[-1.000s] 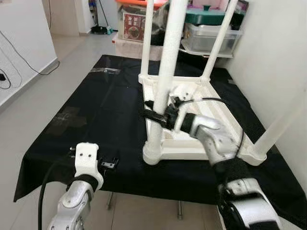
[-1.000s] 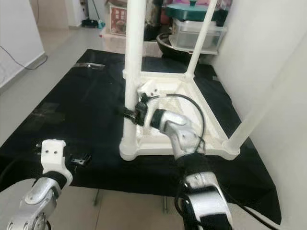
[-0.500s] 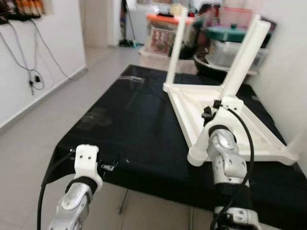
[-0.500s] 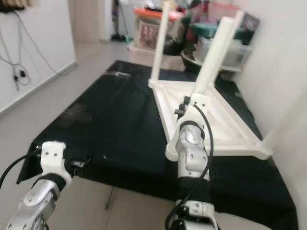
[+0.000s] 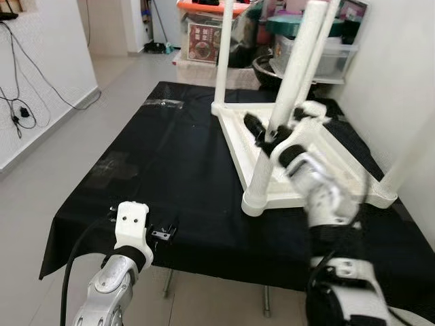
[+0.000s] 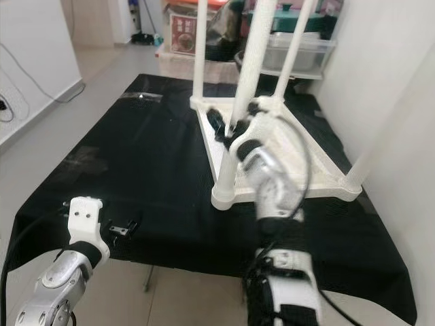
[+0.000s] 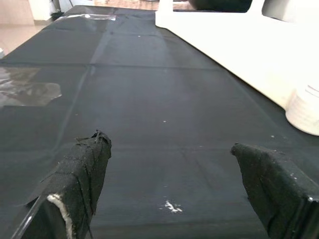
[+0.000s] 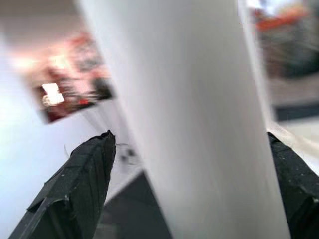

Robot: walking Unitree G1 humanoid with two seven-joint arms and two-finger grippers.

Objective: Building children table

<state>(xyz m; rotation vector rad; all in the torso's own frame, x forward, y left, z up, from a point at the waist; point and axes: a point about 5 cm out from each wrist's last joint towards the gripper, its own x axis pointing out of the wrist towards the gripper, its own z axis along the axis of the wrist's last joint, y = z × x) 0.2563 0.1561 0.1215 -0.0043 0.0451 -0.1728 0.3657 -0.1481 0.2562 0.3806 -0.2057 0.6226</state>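
right gripper (image 8: pixel 189 184) spread around smooth white round leg (image 5: pixel 285 102); left gripper (image 7: pixel 174 189) spread wide, empty.

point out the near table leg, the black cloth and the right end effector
near table leg (image 5: pixel 262 175), left eye view, lower shaft
black cloth (image 5: pixel 170 156), left eye view, bare middle
right end effector (image 5: pixel 266 138), left eye view, between fingertips

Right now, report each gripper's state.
Left gripper: open, empty, over the black cloth.
Right gripper: fingers either side of the white table leg; clamped or not, cannot tell.
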